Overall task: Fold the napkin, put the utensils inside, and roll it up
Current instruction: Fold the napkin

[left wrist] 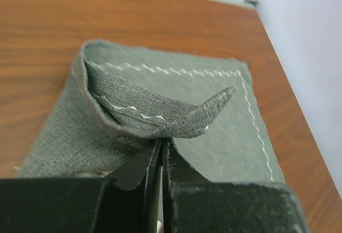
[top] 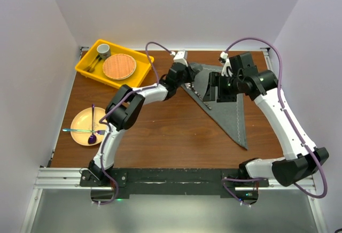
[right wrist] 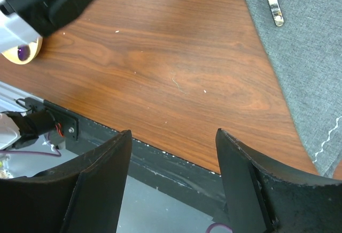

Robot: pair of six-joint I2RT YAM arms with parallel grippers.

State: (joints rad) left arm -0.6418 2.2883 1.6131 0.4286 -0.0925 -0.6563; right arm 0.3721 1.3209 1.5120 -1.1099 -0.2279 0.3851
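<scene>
The napkin [top: 227, 110] lies on the table [top: 160, 131], folded into a long triangle. Its broad end is at the far side and its point reaches toward the near edge.

From above, the left gripper [top: 187, 82] sits at the napkin's far-left corner, but the grip itself is hidden under the arm. The left wrist view shows it: the jaws [left wrist: 162, 145] are pressed narrow on a fold of the napkin and lift it off the layer beneath. The raised flap curls over, and a pale stitched line [left wrist: 176, 71] runs along the hem below it.

The right gripper [top: 218, 91] hovers over the napkin's broad end. The top view does not show how far apart its fingers stand. In the right wrist view they are wide apart [right wrist: 173, 137] and hold nothing, with bare wood and the table's near edge between them. The same view shows a silver utensil [right wrist: 271, 0] resting on the napkin, which is also visible from above.

Only the top view fully shows what lies well left of the napkin. A yellow tray [top: 87, 56] sits at the far side. A pale plate [top: 80, 119] nearer the front carries a purple spoon [top: 92, 121].
</scene>
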